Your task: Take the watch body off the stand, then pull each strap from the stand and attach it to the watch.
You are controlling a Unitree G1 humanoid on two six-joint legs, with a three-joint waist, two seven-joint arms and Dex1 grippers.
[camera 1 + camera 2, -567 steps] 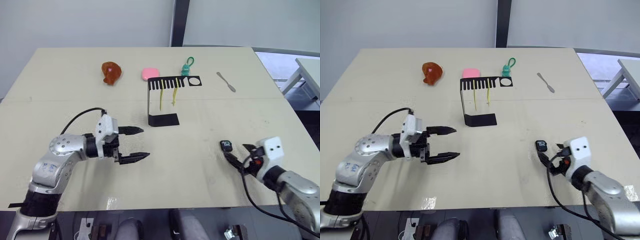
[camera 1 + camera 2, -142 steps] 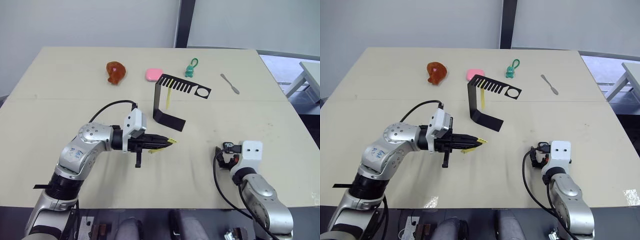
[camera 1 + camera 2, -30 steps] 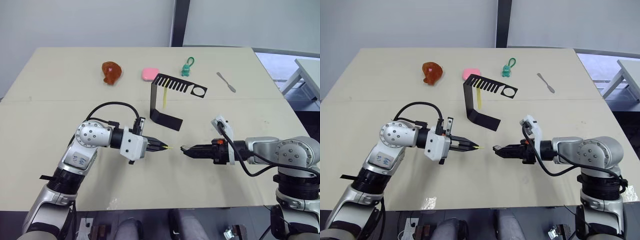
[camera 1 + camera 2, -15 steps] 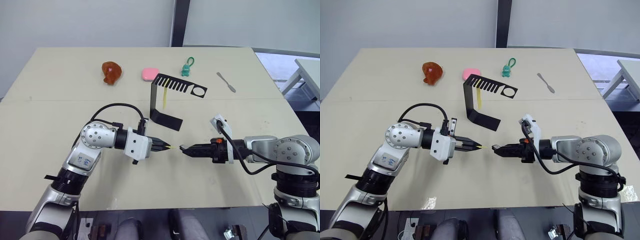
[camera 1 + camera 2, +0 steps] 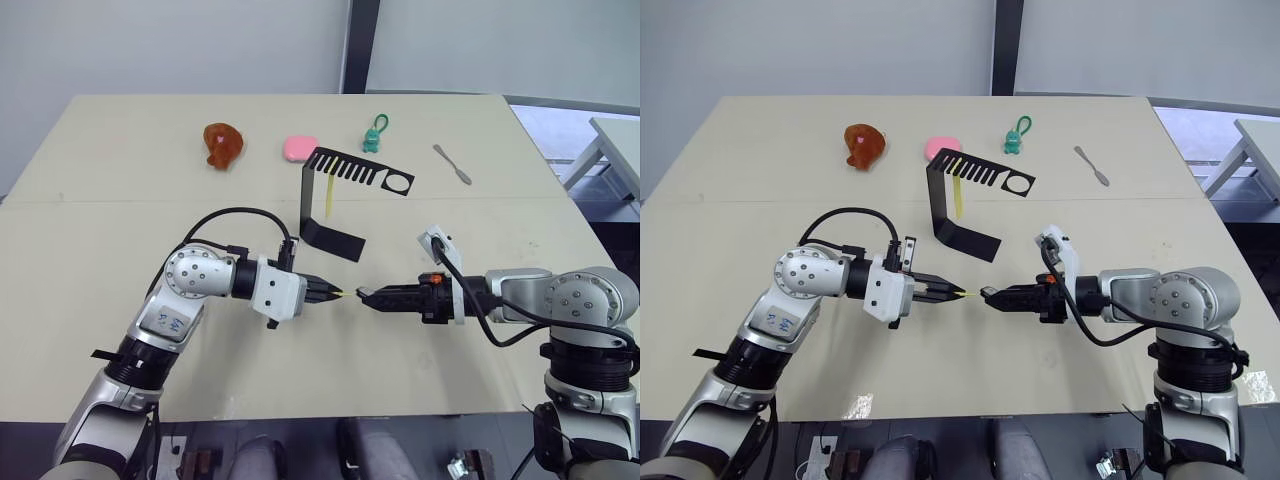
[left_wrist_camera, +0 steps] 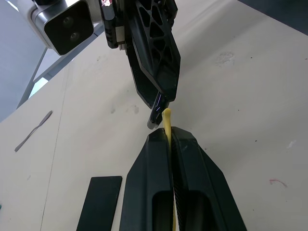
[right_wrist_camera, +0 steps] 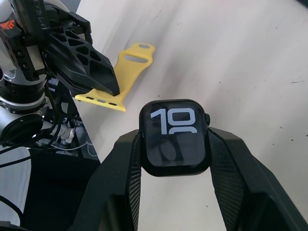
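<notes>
- Watch body (image 7: 173, 135) off the stand (image 5: 330, 205), clamped in the right tool (image 5: 987, 294) in front of the stand's base, above the bench (image 5: 120, 230).
- One yellow strap (image 6: 166, 122) pulled free, pinched in the left tool (image 5: 340, 292), its tip all but touching the watch body's edge.
- Second strap (image 5: 328, 195) hanging from the stand's slotted top arm, untouched.
- Judged near halfway: body removed, first strap at the point of joining but not visibly seated; second strap to pull and attach.
</notes>
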